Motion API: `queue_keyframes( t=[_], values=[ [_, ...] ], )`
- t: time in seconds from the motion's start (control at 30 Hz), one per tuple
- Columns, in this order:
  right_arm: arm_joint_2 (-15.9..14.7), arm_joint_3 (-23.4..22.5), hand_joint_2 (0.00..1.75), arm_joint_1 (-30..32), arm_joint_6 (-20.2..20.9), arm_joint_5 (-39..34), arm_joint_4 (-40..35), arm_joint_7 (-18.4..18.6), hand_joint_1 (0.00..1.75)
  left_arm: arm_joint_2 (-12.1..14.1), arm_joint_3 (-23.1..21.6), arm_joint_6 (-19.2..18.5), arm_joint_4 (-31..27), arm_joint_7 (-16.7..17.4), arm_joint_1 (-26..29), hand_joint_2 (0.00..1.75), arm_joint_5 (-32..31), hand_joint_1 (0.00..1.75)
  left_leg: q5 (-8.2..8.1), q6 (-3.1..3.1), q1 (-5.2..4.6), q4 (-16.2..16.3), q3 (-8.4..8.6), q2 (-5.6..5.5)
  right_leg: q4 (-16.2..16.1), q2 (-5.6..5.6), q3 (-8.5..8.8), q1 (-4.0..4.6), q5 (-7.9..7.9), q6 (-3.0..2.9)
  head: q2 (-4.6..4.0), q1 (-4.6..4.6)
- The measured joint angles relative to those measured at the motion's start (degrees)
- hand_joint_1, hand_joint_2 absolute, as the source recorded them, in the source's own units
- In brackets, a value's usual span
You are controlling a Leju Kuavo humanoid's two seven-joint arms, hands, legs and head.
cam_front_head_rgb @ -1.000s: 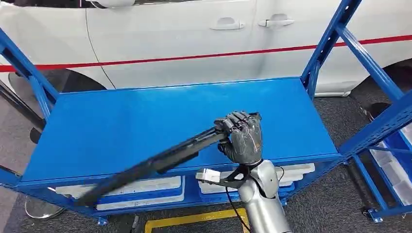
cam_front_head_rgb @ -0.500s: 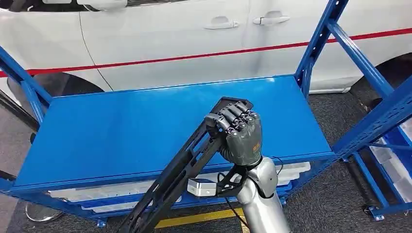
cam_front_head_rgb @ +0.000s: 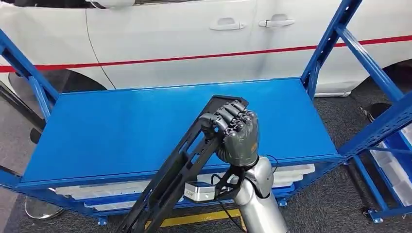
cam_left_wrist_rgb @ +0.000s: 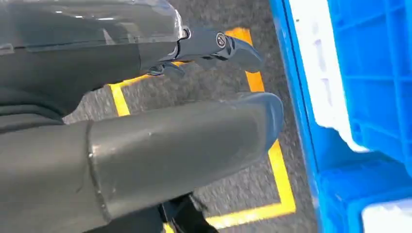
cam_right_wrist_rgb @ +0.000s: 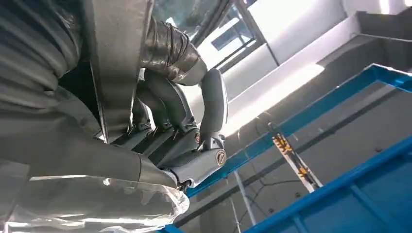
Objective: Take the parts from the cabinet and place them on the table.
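Black and skeletal, the long plastic part (cam_front_head_rgb: 180, 170) runs from the middle of the head view down to the lower left edge, and the robot's right hand (cam_front_head_rgb: 236, 136) has it by the upper end, fingers curled tight round the frame. The part slants over the front lip of the blue shelf (cam_front_head_rgb: 121, 131), its top end hanging above the blue sheet, its lower end dropping out of frame past the yellow floor line (cam_front_head_rgb: 194, 219). In the right wrist view, the right hand's fingers wrap a flat dark bar with no daylight between them; that grip looks firm.

So where does the task stand? One part is in hand and appears to be off the rack, carried in the air. It has not been set on any desk, and no desk is visible, so the placing step is all still to come. Whether more parts wait in the cabinet cannot be told; white-lidded blue bins (cam_front_head_rgb: 126, 191) sit on the level below the shelf.

The left hand (cam_left_wrist_rgb: 160, 145) hangs over grey floor beside a blue crate (cam_left_wrist_rgb: 374, 73), thumb and fingers apart, nothing in it.

Writing? None legible. A white car (cam_front_head_rgb: 194, 34) with a red stripe stands behind the rack, no badge readable.
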Motion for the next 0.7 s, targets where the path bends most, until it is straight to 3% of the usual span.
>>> queue_keyframes(
  t=[0.03, 0.13, 0.2, 0.23, 0.3, 0.33, 0.37, 0.4, 0.47, 0.5, 0.53, 0.63, 0.67, 0.7],
  values=[
    [0.0, 0.3, 1.75, -0.1, 0.0, -0.2, 0.2, 0.0, 1.75, 0.0, 0.0, 0.0, 0.0, 0.4, 0.0, 0.00, 0.2, 0.00, -0.24, -0.38, -0.48, 0.6, -0.39, -0.02, -0.7, 0.05, 0.38, 0.35, -0.35, -0.11, 0.00, -0.02],
    [0.0, 0.9, 1.75, -0.3, 0.0, -0.4, 0.5, 0.1, 1.75, 0.0, 0.0, 0.3, 0.0, 0.9, 0.3, 0.00, 0.3, 0.00, -0.03, -1.16, -0.25, 0.1, -0.34, 0.02, -0.6, 0.32, 0.10, 0.53, -0.23, -0.79, 0.00, -0.02],
    [0.1, 1.5, 1.75, -0.4, 0.0, -0.3, 0.5, 0.1, 1.75, 0.0, 0.0, 0.4, 0.0, 1.0, 0.3, 0.00, 0.4, 0.00, -1.22, -1.80, -0.13, 1.2, -0.56, 0.09, -1.2, 0.10, 0.48, 0.02, 0.08, -1.51, 0.00, -0.02],
    [0.1, 1.8, 1.75, -0.5, 0.0, -0.3, 0.5, 0.1, 1.75, 0.0, 0.0, 0.4, 0.0, 1.1, 0.3, 0.00, 0.4, 0.00, -3.22, -2.10, -0.10, 4.1, -1.92, 0.14, -1.2, 0.01, 0.46, -0.02, 0.08, -1.78, 0.00, -0.07],
    [0.1, 2.3, 1.75, -0.5, 0.0, -0.3, 0.6, 0.4, 1.75, 0.0, 0.1, 0.7, 0.0, 1.7, 0.5, 0.00, 0.5, 0.00, -7.45, -2.58, 0.12, 13.4, -6.17, 0.15, -1.2, -0.05, 0.42, 0.13, 0.02, -1.99, 0.00, -0.03],
    [0.1, 2.5, 1.75, -0.5, 0.0, -0.4, 0.7, 0.4, 1.75, 0.0, 0.1, 1.0, 0.0, 2.1, 0.7, 0.00, 0.6, 0.00, -8.33, -2.69, 0.11, 16.8, -7.81, 0.15, -1.2, -0.05, 0.42, 0.17, 0.00, -2.02, 0.00, -0.07],
    [0.1, 2.8, 1.75, -0.5, 0.0, -0.5, 0.8, 0.6, 1.75, 0.0, 0.1, 1.2, 0.0, 2.4, 0.8, 0.00, 0.7, 0.00, -8.07, -2.68, 0.11, 18.0, -8.50, 0.15, -1.2, 0.00, 0.44, 0.20, -0.01, -2.03, 0.00, -0.05],
    [0.1, 3.0, 1.75, -0.5, 0.0, -0.7, 0.9, 0.9, 1.75, 0.0, 0.2, 1.3, 0.0, 2.5, 0.9, 0.00, 0.9, 0.00, -6.33, -2.57, 0.11, 16.3, -7.89, 0.15, -1.2, 0.05, 0.49, 0.21, -0.01, -2.04, 0.00, -0.05],
    [0.1, 3.9, 1.75, -0.5, 0.0, -1.2, 0.9, 1.2, 1.75, 0.0, 0.4, 1.3, 0.0, 2.9, 0.8, 0.00, 1.6, 0.00, -0.87, -1.96, 0.04, 6.5, -3.37, 0.15, -1.1, 0.19, 0.72, 0.30, -0.08, -1.96, 0.00, -0.07],
    [0.1, 4.3, 1.75, -0.5, 0.0, -1.6, 0.9, 0.9, 1.75, 0.1, 0.5, 1.4, 0.0, 3.3, 0.7, 0.00, 1.6, 0.00, 0.90, -1.43, -0.05, 1.6, -1.10, 0.15, -1.2, 0.18, 0.81, 0.29, -0.13, -1.88, 0.00, -0.05],
    [0.1, 4.5, 1.75, -0.5, 0.0, -2.1, 1.0, 0.8, 1.75, 0.2, 0.7, 1.5, 0.0, 3.7, 0.5, 0.00, 1.8, 0.00, -0.07, -1.21, -0.42, 0.1, -0.26, 0.13, -1.1, 0.17, 0.70, 0.68, -0.22, -1.65, 0.00, -0.05],
    [0.0, 5.3, 1.75, -0.5, 0.0, -5.0, 1.7, 0.4, 1.75, 0.2, 1.0, 1.5, 0.0, 4.7, 0.7, 0.00, 2.6, 0.00, 0.38, -0.79, -0.61, 0.0, -0.54, 0.02, -1.4, 0.15, 0.61, 0.37, 0.22, -0.74, 0.00, -0.02],
    [0.0, 5.8, 1.75, -0.5, 0.0, -6.1, 1.9, 0.3, 1.75, 0.2, 1.2, 1.5, 0.0, 4.8, 0.7, 0.00, 2.6, 0.00, 0.85, -0.29, -0.43, -0.6, -0.42, 0.07, -1.5, 0.19, 0.68, 0.54, 0.40, -0.41, 0.00, -0.05],
    [-0.2, 6.1, 1.75, -0.5, 0.0, -6.7, 2.1, 0.3, 1.75, 0.1, 1.3, 1.5, 0.0, 5.0, 0.6, 0.00, 2.6, 0.00, 1.39, -0.07, 0.10, -1.2, -0.11, 0.38, -0.8, 0.17, 0.51, 0.46, -0.55, -0.22, 0.00, -0.02]
  ],
)
